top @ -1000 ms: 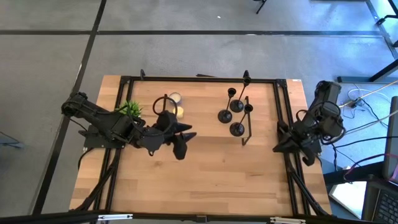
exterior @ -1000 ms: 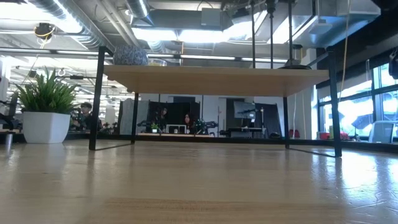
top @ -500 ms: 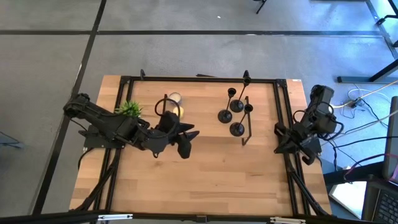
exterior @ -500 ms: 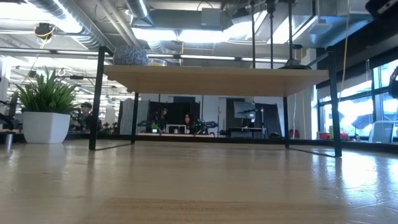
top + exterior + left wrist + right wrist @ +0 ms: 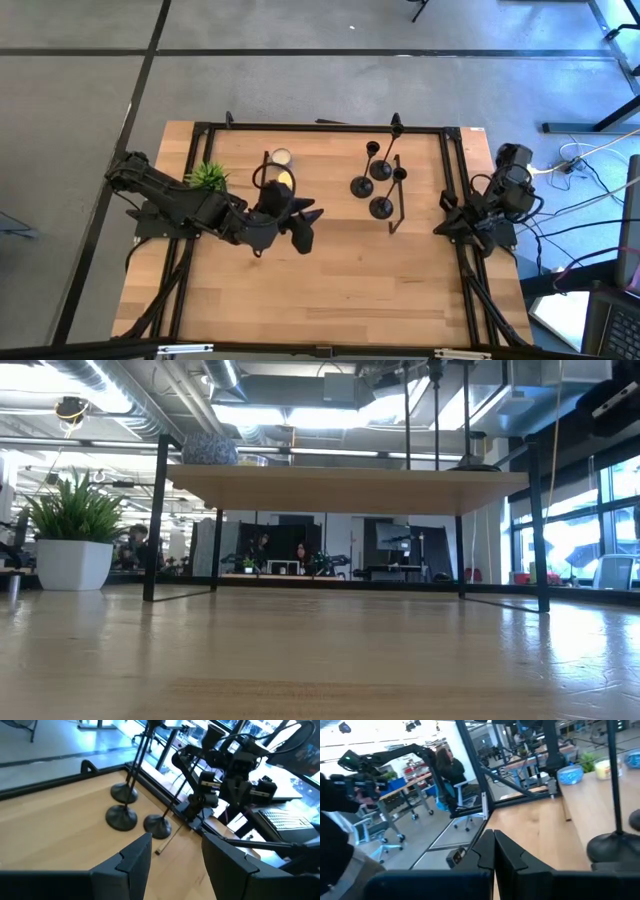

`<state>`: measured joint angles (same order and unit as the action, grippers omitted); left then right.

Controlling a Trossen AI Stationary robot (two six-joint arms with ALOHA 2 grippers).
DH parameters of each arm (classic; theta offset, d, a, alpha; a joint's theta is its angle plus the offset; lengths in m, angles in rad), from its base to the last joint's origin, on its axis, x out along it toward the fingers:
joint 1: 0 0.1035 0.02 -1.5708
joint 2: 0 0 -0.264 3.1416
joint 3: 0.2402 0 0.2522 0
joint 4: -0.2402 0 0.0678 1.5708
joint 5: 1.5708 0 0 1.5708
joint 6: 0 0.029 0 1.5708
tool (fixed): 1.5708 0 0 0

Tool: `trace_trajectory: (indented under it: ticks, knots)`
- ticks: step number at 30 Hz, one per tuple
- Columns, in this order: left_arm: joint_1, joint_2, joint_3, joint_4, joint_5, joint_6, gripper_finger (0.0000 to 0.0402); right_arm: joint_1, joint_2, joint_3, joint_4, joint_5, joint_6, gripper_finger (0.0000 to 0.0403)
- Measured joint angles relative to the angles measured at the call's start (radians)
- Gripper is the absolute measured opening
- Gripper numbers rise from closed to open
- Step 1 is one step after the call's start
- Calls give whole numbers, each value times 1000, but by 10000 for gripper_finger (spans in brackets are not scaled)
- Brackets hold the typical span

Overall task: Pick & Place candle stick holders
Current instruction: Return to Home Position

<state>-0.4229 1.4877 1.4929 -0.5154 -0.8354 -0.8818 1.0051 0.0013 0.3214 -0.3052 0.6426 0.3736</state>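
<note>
— High view: three holders (image 5: 381, 207) stand on the shelf (image 5: 320, 127), and the left gripper (image 5: 306, 228) hovers beside them.
— Low view: their stems rise above the shelf top.
— Left wrist: jaws apart, empty. Best to back straight off the holders, no sweeping.
— Right wrist: right gripper (image 5: 493, 840) clenched on nothing, off the shelf's end.

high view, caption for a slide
Three black candlesticks stand together, left gripper open nearby, right gripper shut at table edge.
</note>
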Motion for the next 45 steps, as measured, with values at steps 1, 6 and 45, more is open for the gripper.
trace_trajectory:
  ticks: [1,6,45]
  knots:
    - [0,-1,0,0,-6,4,171,-8,0,0,2,-16,1,0]
    - [8,-2,0,1,-6,10,171,-46,0,0,5,-82,5,0]
    - [13,-3,-2,3,-19,5,171,-490,0,0,-170,-201,83,0]
